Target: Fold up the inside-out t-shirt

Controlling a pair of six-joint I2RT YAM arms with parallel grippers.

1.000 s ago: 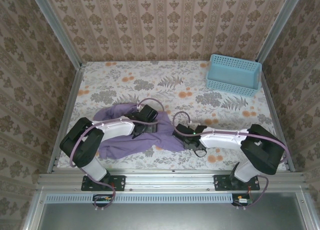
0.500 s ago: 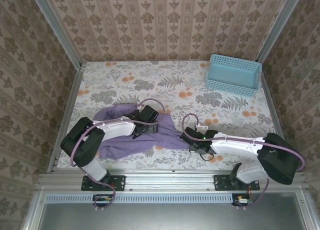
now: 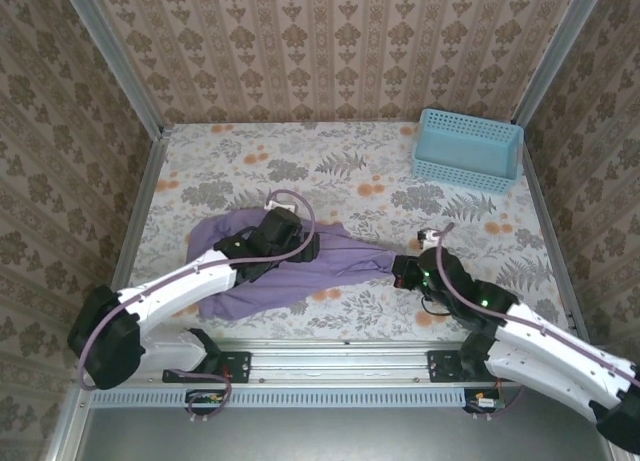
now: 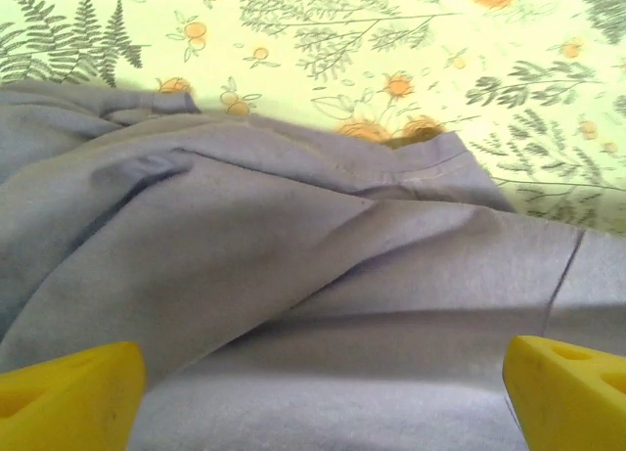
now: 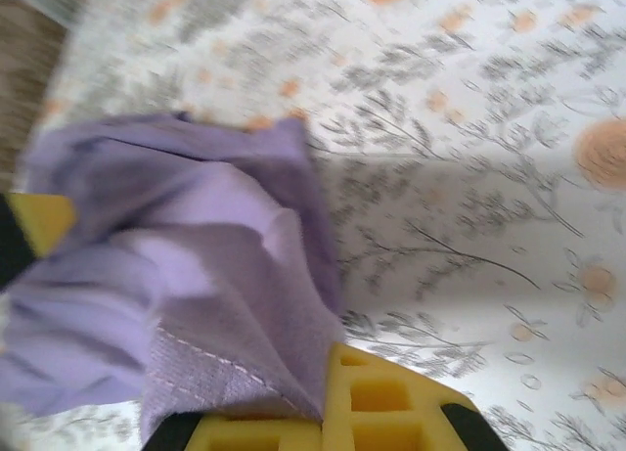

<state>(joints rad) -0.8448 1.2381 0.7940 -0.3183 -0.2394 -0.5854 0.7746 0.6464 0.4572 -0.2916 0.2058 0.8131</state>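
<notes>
Shirt status: the soft lavender-purple cloth t-shirt (image 3: 262,281) sits in a rumpled heap on the near-left part of the floral-print surface (image 3: 350,171). One corner is drawn out in a taut tongue toward the right. No white lettering is visible, just plain purple with a stitched hem (image 5: 215,358) at the pulled end.

The right pincer (image 3: 404,272) is clamped tight on that hem corner, and the wrist view has cloth bunched right against its yellow pads (image 5: 342,407). The left pincer (image 3: 290,243) is over the middle of the heap with its jaws spread wide and nothing between them. Its own camera looks down on smooth-ish fabric (image 4: 293,275) between the two yellow fingertips (image 4: 68,392). It's not actually pressing on the cloth, just hanging above it.

Progress-wise I'd call this very early. Nothing is laid flat, there are no clean fold lines, and the sleeves are lost in the bunching. My read is it needs spreading out first, and every actual fold is yet to come.

A light blue plastic mesh basket (image 3: 467,151) sits far right, well apart from all this.
</notes>
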